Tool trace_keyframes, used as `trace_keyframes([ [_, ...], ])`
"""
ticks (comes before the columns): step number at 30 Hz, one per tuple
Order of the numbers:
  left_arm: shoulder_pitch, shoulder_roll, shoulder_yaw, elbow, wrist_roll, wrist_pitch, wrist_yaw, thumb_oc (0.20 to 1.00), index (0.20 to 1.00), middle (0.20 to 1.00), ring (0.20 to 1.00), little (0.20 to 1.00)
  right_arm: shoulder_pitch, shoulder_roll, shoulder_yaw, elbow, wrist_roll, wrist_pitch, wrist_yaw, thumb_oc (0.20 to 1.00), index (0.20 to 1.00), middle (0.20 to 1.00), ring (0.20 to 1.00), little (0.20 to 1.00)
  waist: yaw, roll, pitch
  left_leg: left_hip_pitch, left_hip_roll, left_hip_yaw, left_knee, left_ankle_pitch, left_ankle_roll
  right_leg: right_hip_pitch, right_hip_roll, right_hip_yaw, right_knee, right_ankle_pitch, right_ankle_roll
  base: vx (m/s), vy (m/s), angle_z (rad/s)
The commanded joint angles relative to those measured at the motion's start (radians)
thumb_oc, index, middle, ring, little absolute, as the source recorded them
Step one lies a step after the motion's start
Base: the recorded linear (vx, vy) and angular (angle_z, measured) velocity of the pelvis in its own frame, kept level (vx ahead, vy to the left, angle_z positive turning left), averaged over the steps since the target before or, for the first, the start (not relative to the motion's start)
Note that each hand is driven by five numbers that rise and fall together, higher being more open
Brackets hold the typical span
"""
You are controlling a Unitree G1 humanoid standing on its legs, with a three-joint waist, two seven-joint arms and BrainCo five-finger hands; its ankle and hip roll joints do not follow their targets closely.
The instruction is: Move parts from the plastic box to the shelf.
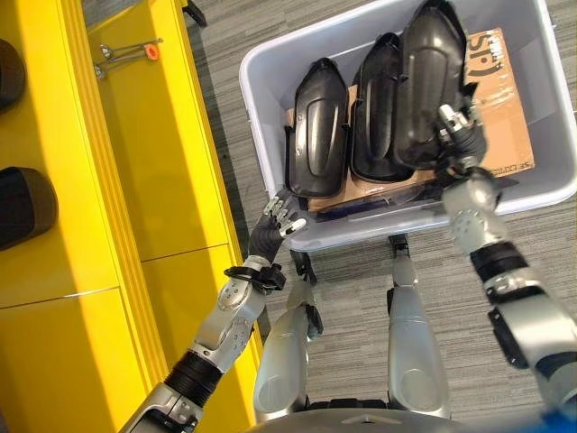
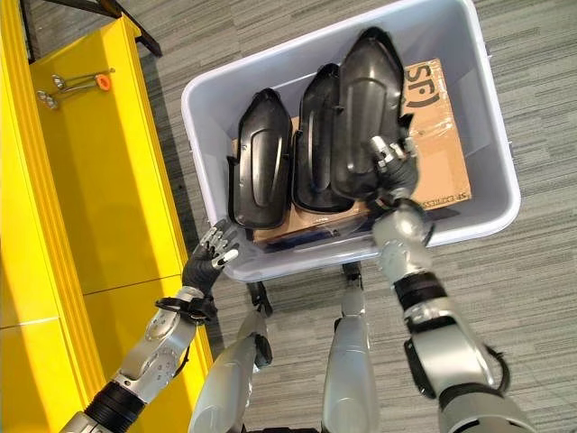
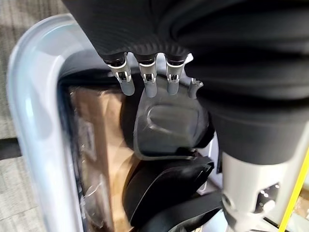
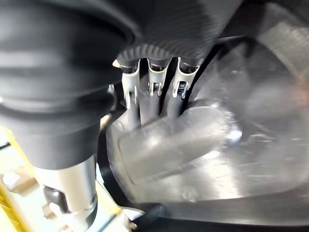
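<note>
Apparently right hand [image 1: 457, 135] gripped the tall black part [image 1: 433, 81], raised in the plastic box [image 1: 261, 99]; its fingers were partly hidden. Left hand [image 1: 275, 225], fingers loosely spread, hovered at the box's near corner beside the yellow shelf [image 1: 135, 180].

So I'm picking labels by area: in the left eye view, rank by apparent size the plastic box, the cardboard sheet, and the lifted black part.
1. plastic box, clearly largest.
2. and 3. cardboard sheet and lifted black part held in the right hand: unsure, since the sheet is partly covered and the part sits nearer the camera.
</note>
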Motion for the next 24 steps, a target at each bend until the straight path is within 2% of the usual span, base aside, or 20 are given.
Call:
trace_keyframes([
  [1, -0.041, 0.032, -0.04, -0.02, -0.015, -0.025, 0.016, 1.0, 1.0, 1.0, 1.0, 1.0, -0.018, 0.041, 0.002, 0.056, 0.072, 0.007, 0.004, 1.0, 1.0, 1.0, 1.0, 1.0, 0.055, 0.0, 0.016, 0.087, 0.038, -0.076, 0.017, -0.093, -0.055, -0.14, -0.065, -0.008, 0.319, -0.213, 0.017, 0.0, 0.0, 0.0],
  [8, -0.048, 0.027, -0.041, -0.014, -0.015, -0.027, 0.032, 1.0, 1.0, 1.0, 1.0, 1.0, -0.009, 0.062, -0.033, 0.02, 0.068, -0.029, -0.03, 1.0, 1.0, 1.0, 1.0, 1.0, 0.057, -0.001, 0.014, 0.095, 0.039, -0.077, 0.016, -0.096, -0.055, -0.136, -0.063, -0.005, 0.316, -0.212, 0.017, 0.0, 0.001, 0.0],
  [9, -0.044, 0.025, -0.031, -0.022, -0.015, -0.034, 0.04, 1.0, 1.0, 1.0, 1.0, 1.0, 0.0, 0.029, -0.05, -0.078, -0.028, -0.055, -0.073, 1.0, 1.0, 1.0, 1.0, 1.0, 0.047, -0.006, 0.016, 0.101, 0.039, -0.076, 0.014, -0.101, -0.055, -0.134, -0.063, -0.004, 0.319, -0.218, 0.019, 0.01, 0.031, 0.0],
  [13, -0.029, 0.031, -0.019, -0.034, -0.006, -0.045, 0.051, 1.0, 1.0, 1.0, 1.0, 1.0, 0.035, -0.044, -0.102, -0.236, -0.228, -0.092, -0.169, 1.0, 1.0, 1.0, 1.0, 1.0, 0.035, -0.014, 0.014, 0.105, 0.041, -0.073, 0.011, -0.103, -0.054, -0.134, -0.061, -0.001, 0.318, -0.22, 0.02, 0.0, 0.0, 0.0],
  [14, -0.025, 0.04, -0.014, -0.038, 0.008, -0.052, 0.053, 1.0, 1.0, 1.0, 1.0, 1.0, 0.047, -0.078, -0.127, -0.305, -0.36, -0.098, -0.229, 1.0, 1.0, 1.0, 1.0, 1.0, 0.031, -0.017, 0.009, 0.106, 0.044, -0.07, 0.01, -0.101, -0.055, -0.134, -0.058, 0.002, 0.312, -0.213, 0.02, 0.0, 0.0, 0.0],
  [15, -0.023, 0.043, -0.01, -0.041, 0.011, -0.054, 0.055, 1.0, 1.0, 1.0, 1.0, 1.0, 0.057, -0.091, -0.134, -0.341, -0.409, -0.096, -0.249, 1.0, 1.0, 1.0, 1.0, 1.0, 0.027, -0.019, 0.01, 0.112, 0.043, -0.07, 0.01, -0.107, -0.054, -0.131, -0.058, 0.002, 0.316, -0.22, 0.021, 0.0, 0.0, 0.0],
  [16, -0.023, 0.043, -0.01, -0.041, 0.011, -0.054, 0.055, 1.0, 1.0, 1.0, 1.0, 1.0, 0.058, -0.09, -0.134, -0.343, -0.411, -0.095, -0.25, 1.0, 1.0, 1.0, 1.0, 1.0, 0.029, -0.019, 0.009, 0.109, 0.044, -0.069, 0.009, -0.103, -0.055, -0.133, -0.057, 0.003, 0.312, -0.213, 0.02, 0.0, 0.0, 0.0],
  [19, -0.015, 0.05, 0.004, -0.046, 0.028, -0.06, 0.058, 1.0, 1.0, 1.0, 1.0, 1.0, 0.108, -0.114, -0.159, -0.458, -0.552, -0.092, -0.298, 1.0, 1.0, 1.0, 1.0, 1.0, 0.018, -0.025, 0.004, 0.112, 0.049, -0.063, 0.008, -0.105, -0.056, -0.131, -0.056, 0.002, 0.305, -0.208, 0.023, 0.0, 0.0, 0.0],
  [24, 0.004, 0.053, 0.021, -0.057, 0.047, -0.063, 0.061, 1.0, 1.0, 1.0, 1.0, 1.0, 0.201, -0.095, -0.161, -0.605, -0.618, -0.097, -0.297, 1.0, 1.0, 1.0, 1.0, 1.0, 0.006, -0.03, -0.001, 0.119, 0.051, -0.056, 0.008, -0.107, -0.057, -0.13, -0.052, 0.005, 0.303, -0.207, 0.023, 0.0, 0.002, -0.01],
])
